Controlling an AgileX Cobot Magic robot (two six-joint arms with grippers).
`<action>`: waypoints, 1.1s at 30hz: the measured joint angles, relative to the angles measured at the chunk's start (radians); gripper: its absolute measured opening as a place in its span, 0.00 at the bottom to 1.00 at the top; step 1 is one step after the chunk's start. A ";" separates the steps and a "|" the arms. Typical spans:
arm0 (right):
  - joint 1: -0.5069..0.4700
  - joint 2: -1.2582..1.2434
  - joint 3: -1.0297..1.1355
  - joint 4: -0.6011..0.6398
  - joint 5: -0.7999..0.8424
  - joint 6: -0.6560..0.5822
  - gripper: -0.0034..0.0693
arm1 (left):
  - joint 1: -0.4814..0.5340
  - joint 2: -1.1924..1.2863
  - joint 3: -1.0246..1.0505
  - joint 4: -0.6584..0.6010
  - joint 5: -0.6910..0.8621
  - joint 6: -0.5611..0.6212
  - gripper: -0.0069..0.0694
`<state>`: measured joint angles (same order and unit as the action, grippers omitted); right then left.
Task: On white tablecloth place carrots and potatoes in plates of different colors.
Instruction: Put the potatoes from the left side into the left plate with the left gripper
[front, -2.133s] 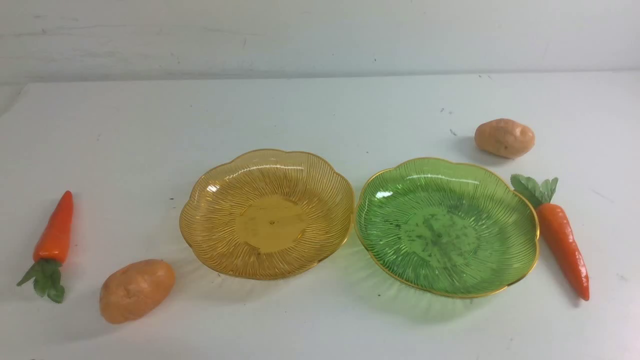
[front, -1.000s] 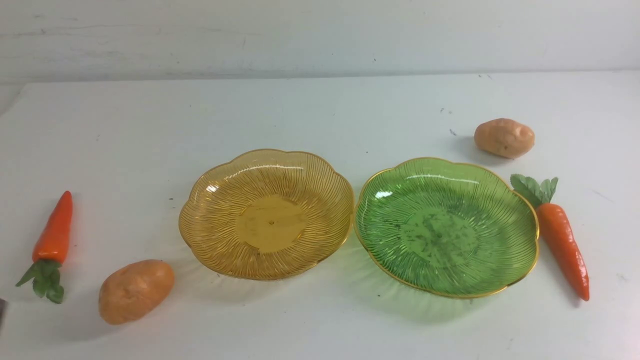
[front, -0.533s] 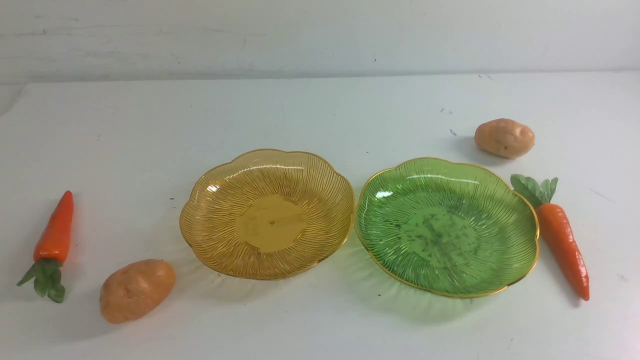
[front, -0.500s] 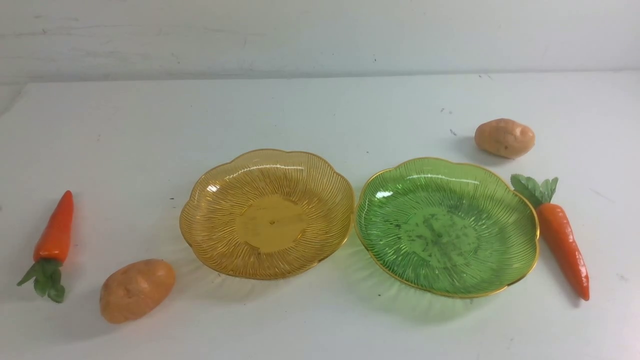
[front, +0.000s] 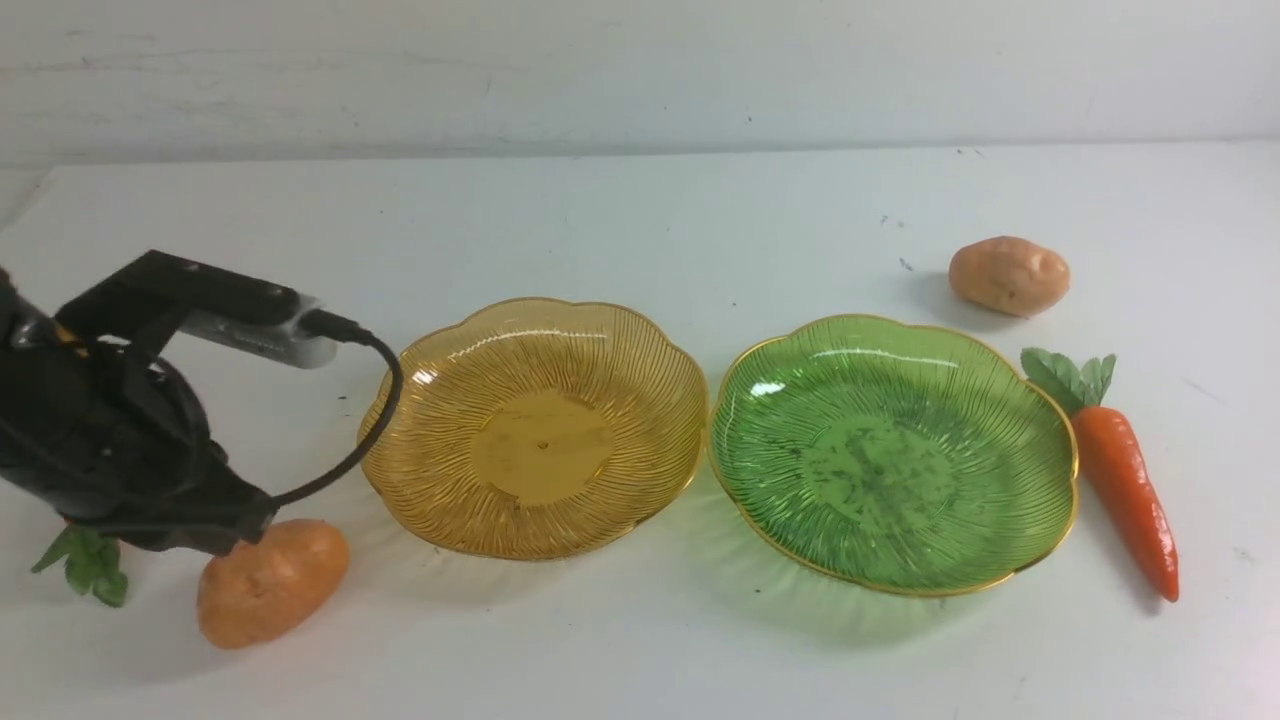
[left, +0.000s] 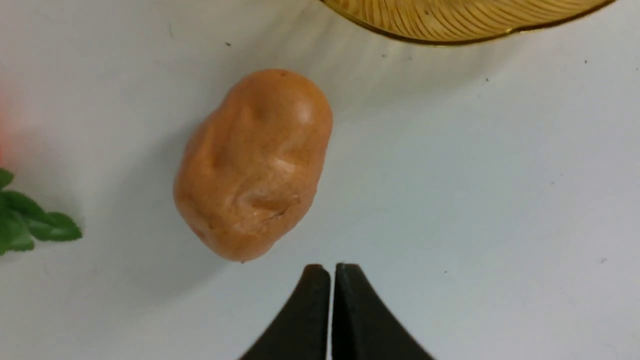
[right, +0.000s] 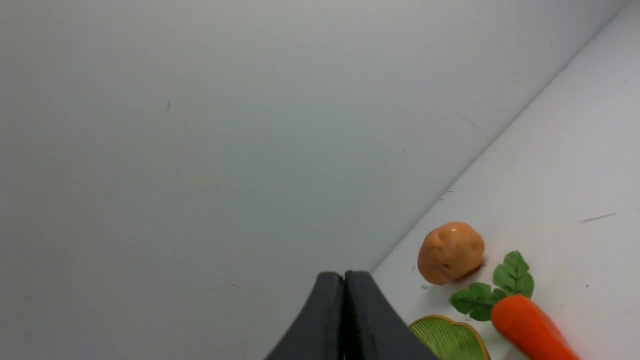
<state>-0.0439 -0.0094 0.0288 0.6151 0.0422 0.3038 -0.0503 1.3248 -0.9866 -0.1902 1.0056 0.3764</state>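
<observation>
Swung in from the left within the last half second, now covering most of the left carrot (front: 85, 570) and hovering by the near potato (front: 272, 582) on the tablecloth (front: 640, 220). Left gripper (left: 332, 270) pinched together, holding nothing. Right gripper (right: 344, 277) likewise closed and empty, facing the far potato (right: 450, 253) and right carrot (right: 530, 327). Nothing yet in the amber plate (front: 400, 480) or green plate (front: 1060, 420). Probably the first reach, with the fingers to spread before grabbing.

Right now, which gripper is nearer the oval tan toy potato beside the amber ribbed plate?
Left. The left gripper, shut, hovers beside the tan potato, apart from it; the right gripper, shut, is well away from the green ribbed plate.
</observation>
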 joint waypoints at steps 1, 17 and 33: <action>0.000 0.000 0.000 0.038 -0.010 0.007 0.02 | 0.000 0.041 -0.031 -0.003 0.025 0.012 0.09; 0.089 0.118 -0.307 0.053 0.543 -0.161 0.02 | 0.000 0.157 -0.111 -0.002 -0.044 0.105 0.21; 0.110 0.516 -0.602 0.037 1.054 -0.463 0.02 | 0.000 0.362 -0.111 0.046 -0.135 0.213 0.98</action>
<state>0.0662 0.5068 -0.5736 0.6523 1.0966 -0.1589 -0.0503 1.6869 -1.0974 -0.1438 0.8711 0.5889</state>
